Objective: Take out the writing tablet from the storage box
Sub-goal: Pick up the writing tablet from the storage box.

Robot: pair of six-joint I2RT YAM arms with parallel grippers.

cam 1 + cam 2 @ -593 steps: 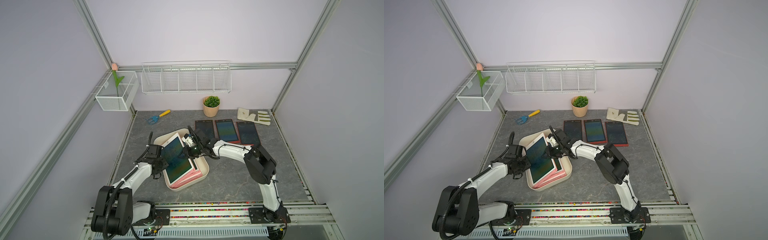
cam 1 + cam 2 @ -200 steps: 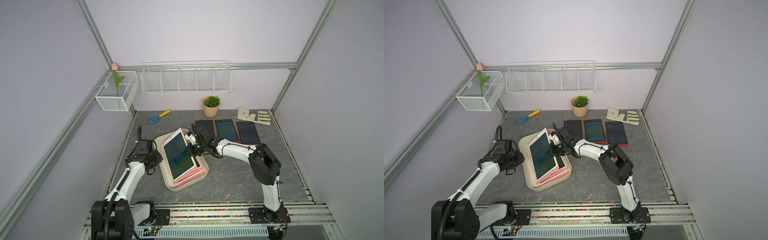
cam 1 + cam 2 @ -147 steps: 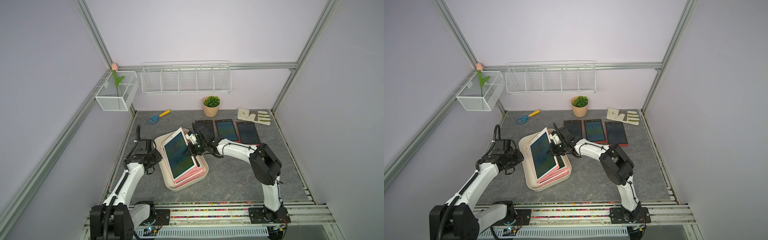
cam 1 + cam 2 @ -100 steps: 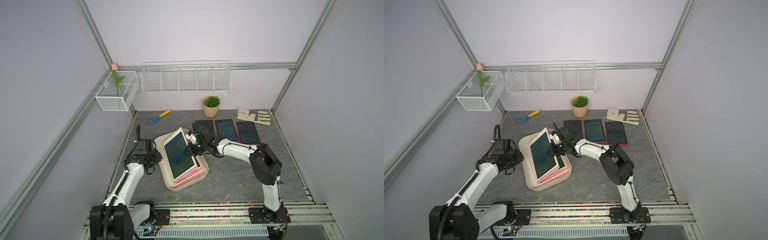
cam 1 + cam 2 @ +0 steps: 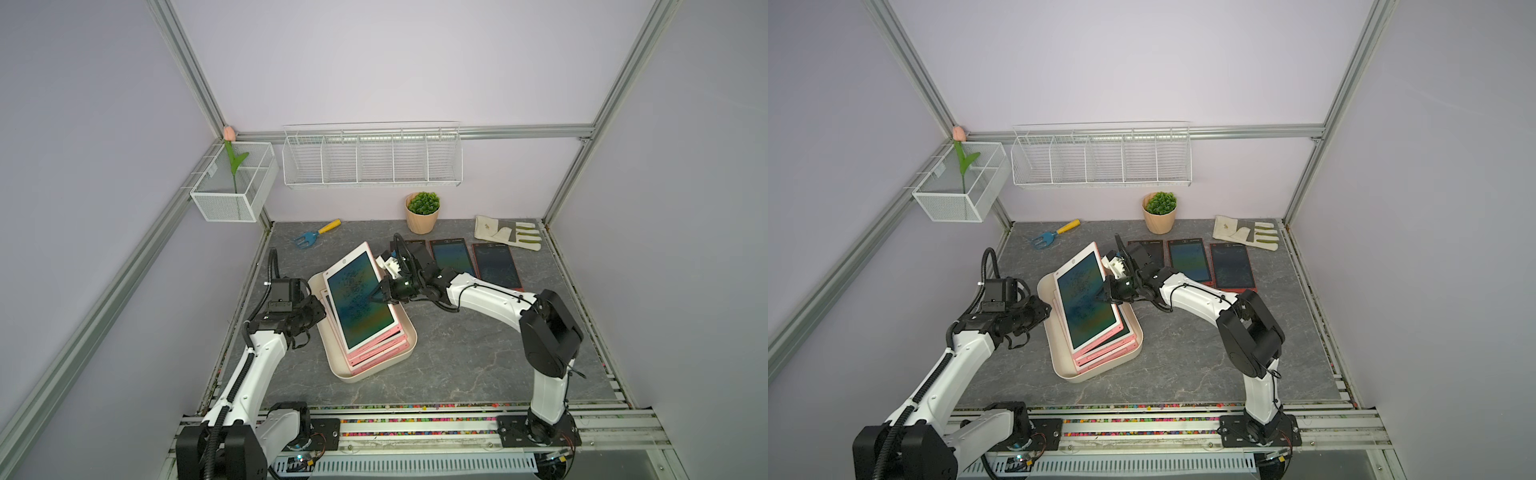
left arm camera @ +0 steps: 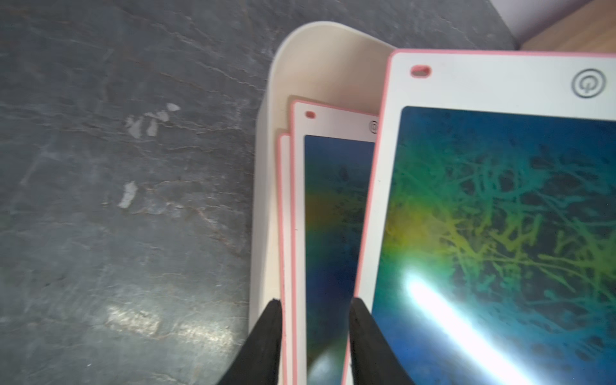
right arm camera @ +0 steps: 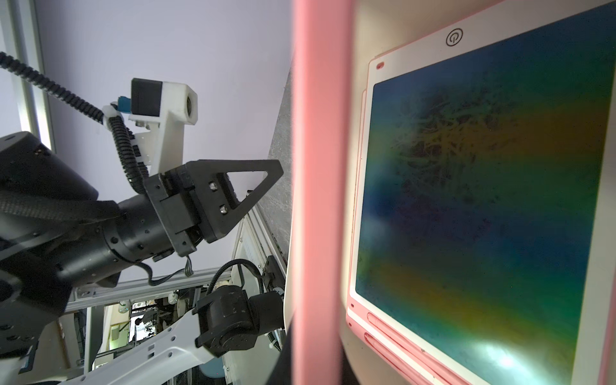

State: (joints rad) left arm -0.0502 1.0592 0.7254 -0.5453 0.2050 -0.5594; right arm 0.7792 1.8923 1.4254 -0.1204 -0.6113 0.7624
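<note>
The cream storage box [image 5: 374, 371] [image 5: 1100, 372] lies mid-table with pink-framed tablets stacked in it. The top writing tablet [image 5: 357, 299] [image 5: 1086, 299] is tilted up, its far end raised above the box. My right gripper [image 5: 376, 296] [image 5: 1102, 297] is shut on that tablet's right edge, seen as a pink band [image 7: 316, 166] in the right wrist view. My left gripper [image 5: 322, 313] [image 5: 1047, 311] [image 6: 315, 316] is open at the box's left wall [image 6: 320, 66]. One of its fingers is over the wall, the other at the raised tablet's [image 6: 500, 200] edge.
Dark red-framed tablets [image 5: 453, 257] [image 5: 494, 266] lie flat behind the right arm. A potted plant [image 5: 422, 212], a glove [image 5: 507, 239] and a blue hand rake [image 5: 316, 235] sit along the back. A wire rack [image 5: 372, 156] and a mesh basket [image 5: 232, 187] hang on the walls.
Since three seconds ago my left arm rose at the box's left side. Its jaws have spread a little in the last second. The right gripper still holds the tablet tilted.
</note>
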